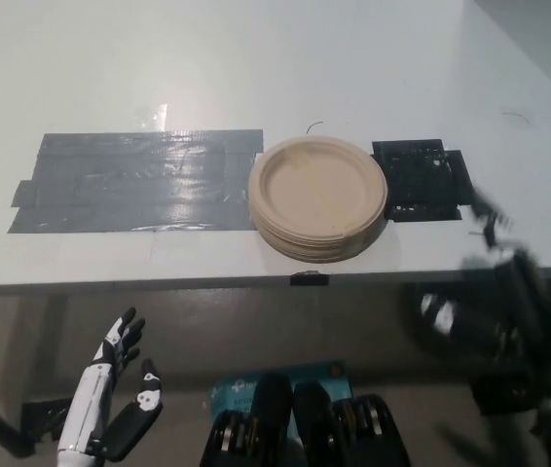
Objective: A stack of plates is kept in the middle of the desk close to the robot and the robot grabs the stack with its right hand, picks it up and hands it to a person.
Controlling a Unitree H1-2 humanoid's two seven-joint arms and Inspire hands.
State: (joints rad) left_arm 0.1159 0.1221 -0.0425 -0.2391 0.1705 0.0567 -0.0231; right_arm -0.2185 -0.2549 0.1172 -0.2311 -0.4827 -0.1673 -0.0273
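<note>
Reaching toward ten o'clock, we should slide our blurred right hand (509,292), fingers unclear, under the plates (317,197); left hand (125,375) rests with fingers spread.

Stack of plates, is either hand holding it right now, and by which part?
Nothing holds it. The stack of plates sits free on the desk; the right hand is beside it, the left hand low.

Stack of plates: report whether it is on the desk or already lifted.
On the desk. The stack of plates rests flat near the desk's front edge; the blurred right hand is apart from it, to its right.
</note>
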